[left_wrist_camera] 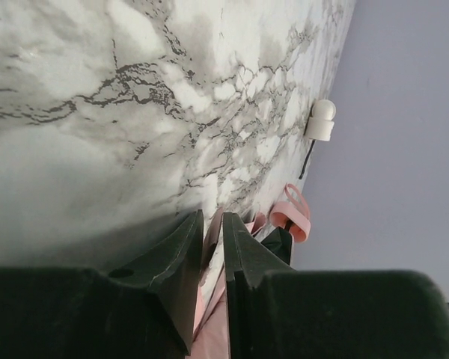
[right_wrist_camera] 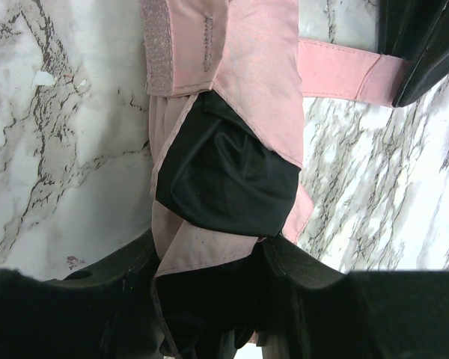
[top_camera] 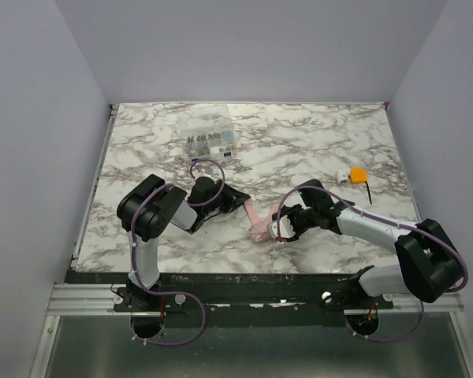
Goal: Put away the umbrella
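Marble-pattern tabletop (top_camera: 299,134), lavender walls on three sides; right gripper (right_wrist_camera: 209,258) clamped on the folded umbrella (right_wrist_camera: 258,90), one finger each side of the pink bundle, black lining bulging out just ahead of the tips; the bundle's near end is buried between the fingers, can't see it; ahead of those jaws the strap (right_wrist_camera: 337,69) runs sideways off the bundle, with a rough velcro patch (right_wrist_camera: 159,45) at the opposite side; tiny print beside the patch, too small to read; left gripper (left_wrist_camera: 212,224) pinched nearly shut on the strap's far end, only a sliver of pink showing in the gap; just past its tips a pink loop (left_wrist_camera: 293,212), partly hidden behind a dark fold; top view: both sets of jaws meet mid-table, umbrella lying on the marble between them; clear compartment box (top_camera: 210,142) well beyond the left jaws, labels unreadable; small orange object (top_camera: 358,174) well beyond the right jaws, with a thin black piece beside it that's too small to make out.
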